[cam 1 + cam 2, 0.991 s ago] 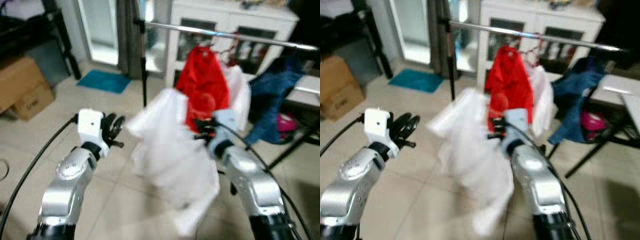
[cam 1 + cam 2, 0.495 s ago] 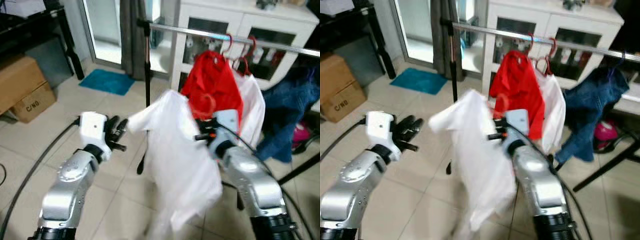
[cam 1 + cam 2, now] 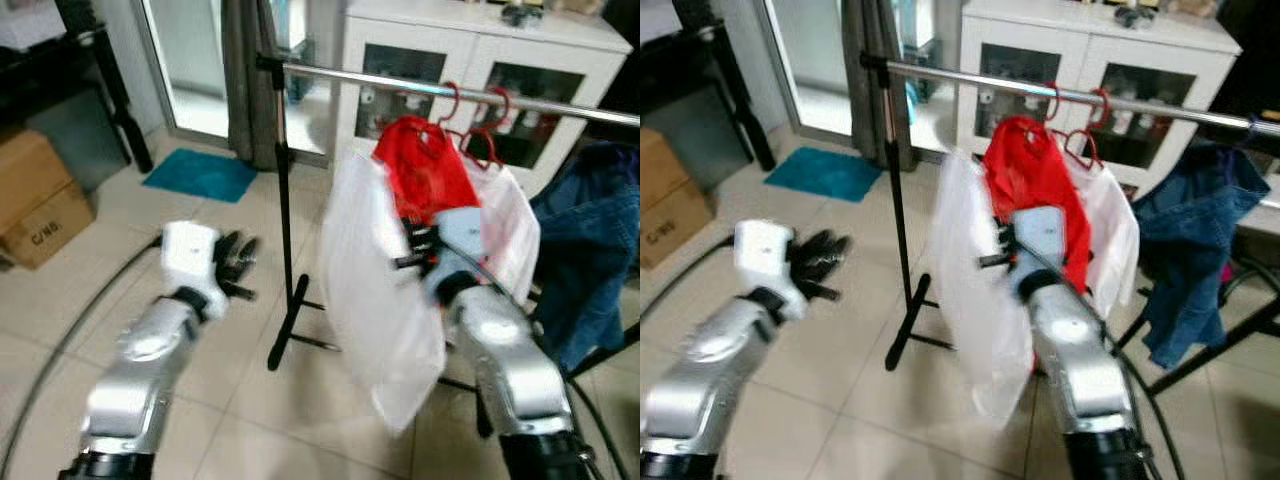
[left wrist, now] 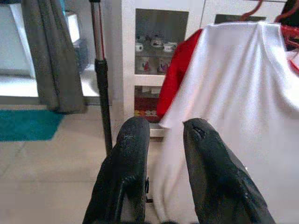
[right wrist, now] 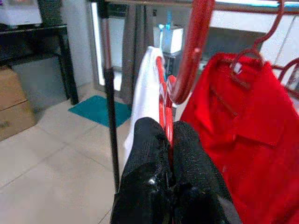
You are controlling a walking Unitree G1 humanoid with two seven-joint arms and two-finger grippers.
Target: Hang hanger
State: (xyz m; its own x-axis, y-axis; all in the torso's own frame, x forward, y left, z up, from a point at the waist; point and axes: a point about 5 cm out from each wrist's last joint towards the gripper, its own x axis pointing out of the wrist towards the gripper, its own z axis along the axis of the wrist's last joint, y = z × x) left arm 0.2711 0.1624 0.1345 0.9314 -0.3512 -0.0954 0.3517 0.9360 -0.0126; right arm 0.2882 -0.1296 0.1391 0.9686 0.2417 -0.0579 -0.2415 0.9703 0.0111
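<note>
While our right gripper pinches the red hanger carrying the white shirt, we hold it just below the silver rail, beside a hung red shirt. Our left gripper hovers empty, fingers parted.

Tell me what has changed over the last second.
The right claw, still shut on the red hanger, has carried the white shirt up closer to the rail, beside the red shirt. The left claw stayed open, holding nothing.
</note>
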